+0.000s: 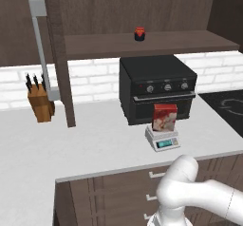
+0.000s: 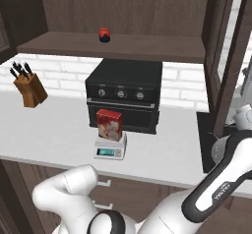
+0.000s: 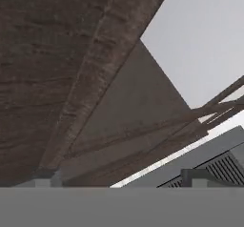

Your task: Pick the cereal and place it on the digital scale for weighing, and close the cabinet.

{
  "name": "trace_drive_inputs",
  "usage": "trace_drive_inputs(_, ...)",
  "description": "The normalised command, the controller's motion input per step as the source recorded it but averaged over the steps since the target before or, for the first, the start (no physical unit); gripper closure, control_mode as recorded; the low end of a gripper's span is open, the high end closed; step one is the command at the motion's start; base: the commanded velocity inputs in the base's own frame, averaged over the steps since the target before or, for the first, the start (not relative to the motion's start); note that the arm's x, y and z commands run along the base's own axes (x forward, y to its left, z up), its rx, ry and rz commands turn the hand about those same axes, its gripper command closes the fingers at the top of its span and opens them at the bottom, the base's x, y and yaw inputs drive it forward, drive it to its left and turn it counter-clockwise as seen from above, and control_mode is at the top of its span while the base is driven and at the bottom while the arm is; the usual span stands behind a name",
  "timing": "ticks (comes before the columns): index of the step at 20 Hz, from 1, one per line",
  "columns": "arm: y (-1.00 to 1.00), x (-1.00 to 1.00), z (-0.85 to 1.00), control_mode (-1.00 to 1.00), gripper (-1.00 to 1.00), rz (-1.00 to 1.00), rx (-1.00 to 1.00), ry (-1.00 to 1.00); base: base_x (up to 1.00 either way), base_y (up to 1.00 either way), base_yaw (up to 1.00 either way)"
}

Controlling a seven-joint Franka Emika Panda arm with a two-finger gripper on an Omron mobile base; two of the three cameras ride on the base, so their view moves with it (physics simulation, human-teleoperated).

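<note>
While the cereal [image 1: 164, 117] stands upright on the digital scale [image 1: 162, 138], just in front of the black oven [image 1: 157, 88], the cabinet [image 2: 224, 56] door hangs open. Gripper [image 3: 121, 179] jaws are spread wide, empty, close against the cabinet's wood.

The robot arm [image 2: 147, 213] is white and round, with a black band bearing small white letters.

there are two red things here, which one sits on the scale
The cereal, the upright red box on the digital scale before the oven; the small red jar is up on the shelf.
</note>
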Motion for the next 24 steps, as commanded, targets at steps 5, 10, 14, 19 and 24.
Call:
trace_drive_inputs(5,1.00,-0.01,0.53,-1.00,-1.00,0.13,-0.17,-0.01,0.00,0.00,0.00)
trace_drive_inputs(10,1.00,0.15,0.14,-1.00,-1.00,0.03,-0.23,0.21,0.00,0.00,0.00)
trace_drive_inputs(14,1.00,0.64,0.05,-1.00,-1.00,0.00,-0.17,0.30,0.00,0.00,0.00)
trace_drive_inputs(19,1.00,0.99,0.06,-1.00,-1.00,0.00,-0.03,0.31,0.00,0.00,0.00)
trace_drive_inputs(24,0.98,0.95,0.00,-1.00,-1.00,0.00,0.00,0.07,0.00,0.00,0.00)
